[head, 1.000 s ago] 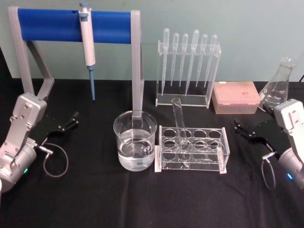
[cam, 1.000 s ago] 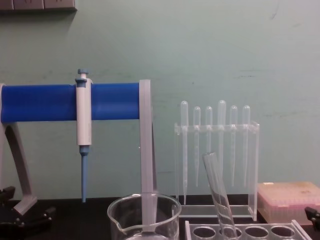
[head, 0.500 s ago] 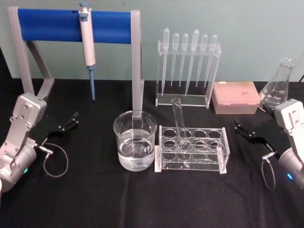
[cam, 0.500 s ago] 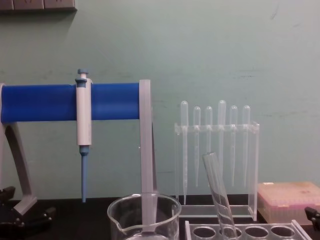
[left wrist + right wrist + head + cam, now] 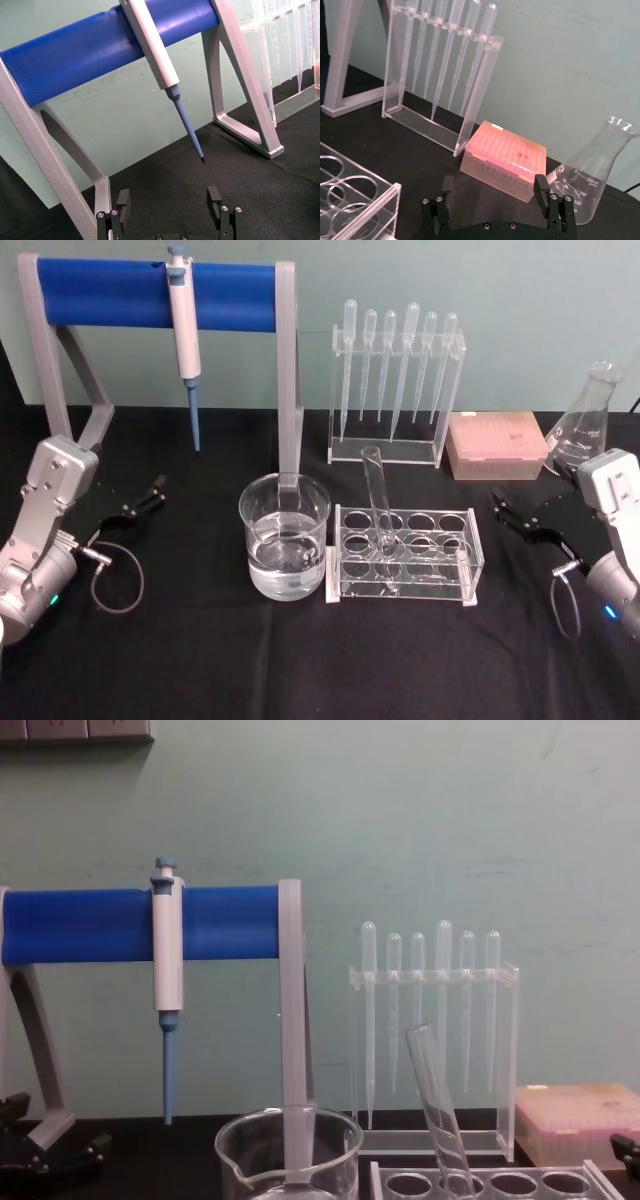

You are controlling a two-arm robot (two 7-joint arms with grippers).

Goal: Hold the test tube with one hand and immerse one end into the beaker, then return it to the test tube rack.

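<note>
Both my left gripper (image 5: 143, 497) and right gripper (image 5: 505, 510) stay put, fingers spread wide and empty, the test tube (image 5: 378, 502) leaning in its rack (image 5: 470, 540) well apart between them, so I judge pickup unstarted.

Conical flask (image 5: 598, 165), clear glass, far right of table. White printed graduation scale on its wall: "250 ml", "200", "150", in descending order. Adjacent smaller figures too faint to read reliably.
</note>
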